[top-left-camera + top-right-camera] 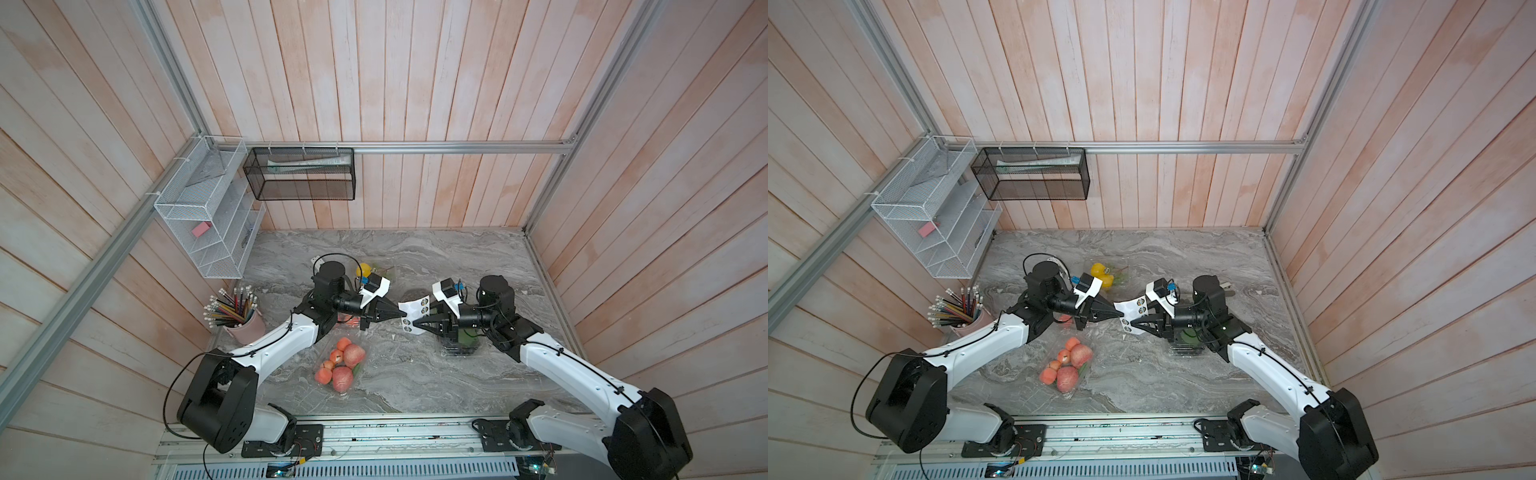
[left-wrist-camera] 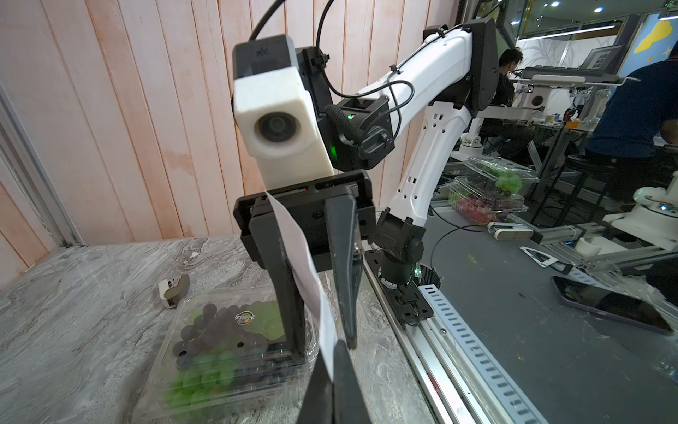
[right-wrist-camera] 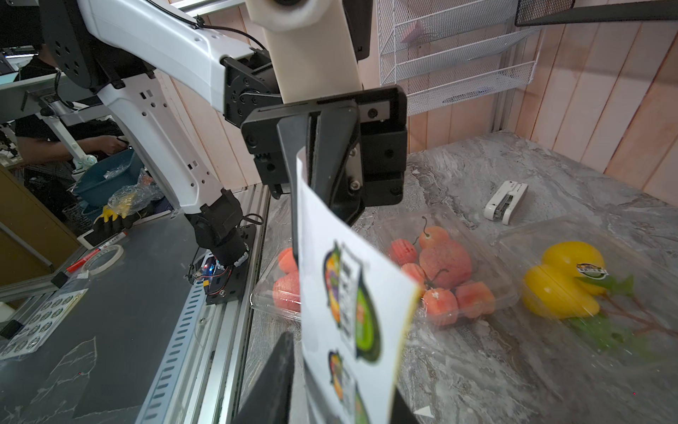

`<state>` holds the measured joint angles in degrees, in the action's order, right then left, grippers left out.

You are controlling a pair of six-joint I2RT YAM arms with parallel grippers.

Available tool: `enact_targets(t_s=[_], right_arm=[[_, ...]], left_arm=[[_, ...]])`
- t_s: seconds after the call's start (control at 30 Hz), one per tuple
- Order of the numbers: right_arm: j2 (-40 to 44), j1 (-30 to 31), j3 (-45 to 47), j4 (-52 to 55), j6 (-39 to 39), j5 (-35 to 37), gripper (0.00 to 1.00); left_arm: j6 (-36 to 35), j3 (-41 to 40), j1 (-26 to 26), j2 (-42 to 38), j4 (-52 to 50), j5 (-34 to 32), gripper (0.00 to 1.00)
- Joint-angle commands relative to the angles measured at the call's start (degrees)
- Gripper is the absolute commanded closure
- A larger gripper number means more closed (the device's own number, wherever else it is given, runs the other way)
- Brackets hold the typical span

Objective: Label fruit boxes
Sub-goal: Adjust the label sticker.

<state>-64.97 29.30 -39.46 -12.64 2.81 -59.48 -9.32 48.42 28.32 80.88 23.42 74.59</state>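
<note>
Left arm (image 1: 277, 338), white shells between bulky black joints, right arm (image 1: 573, 374) the same, thin black cables tied along both, black tapered fingers (image 2: 345, 257), white camera block (image 2: 273, 110) with round lens, small holes in shells

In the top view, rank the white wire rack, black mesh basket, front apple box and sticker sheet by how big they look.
Largest to smallest in a top view:
white wire rack
black mesh basket
front apple box
sticker sheet
Rack and basket hang on the walls nearer the camera, which may inflate them.
</note>
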Motion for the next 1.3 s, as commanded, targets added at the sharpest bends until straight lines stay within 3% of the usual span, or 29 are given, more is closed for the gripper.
enact_targets(t_s=[0.0,0.07,0.17,0.27,0.43,0.6,0.83,1.0,1.27], right_arm=[[-0.44,-0.19,0.40,-1.64,-0.70,-1.93,0.77],[-0.27,-0.17,0.20,-1.26,0.13,-2.00,0.89],[0.96,-0.36,0.22,-1.08,1.78,-1.24,1.00],[2.13,-1.16,0.21,-1.20,2.31,-1.67,1.00],[2.80,-1.71,-0.18,-1.35,2.20,-2.90,1.00],[2.70,-1.70,-0.15,-2.75,1.36,-3.80,1.00],[2.93,-1.96,-0.05,-4.71,0.32,-3.97,1.00],[3.06,-2.32,-0.07,-5.46,0.00,-3.96,1.00],[2.22,-2.33,1.28,-9.10,-2.84,-6.26,1.00]], left_arm=[[0.49,1.15,0.31,-0.67,0.99,-0.49,1.00],[0.47,1.08,0.36,-0.64,0.76,-0.50,1.00],[0.11,0.79,0.33,-0.73,0.01,-0.58,0.83],[-0.69,0.38,0.40,-0.95,-1.58,-0.44,0.74],[-2.93,-0.01,0.43,-1.41,-4.21,-0.85,0.72],[-3.08,0.00,0.55,-0.87,-4.25,-0.93,0.74],[-2.99,0.19,0.86,-0.11,-4.44,-0.95,0.86],[-3.12,0.09,0.86,-0.37,-4.49,-0.71,1.00],[-3.21,0.33,1.19,0.10,-3.79,-1.68,1.00]])
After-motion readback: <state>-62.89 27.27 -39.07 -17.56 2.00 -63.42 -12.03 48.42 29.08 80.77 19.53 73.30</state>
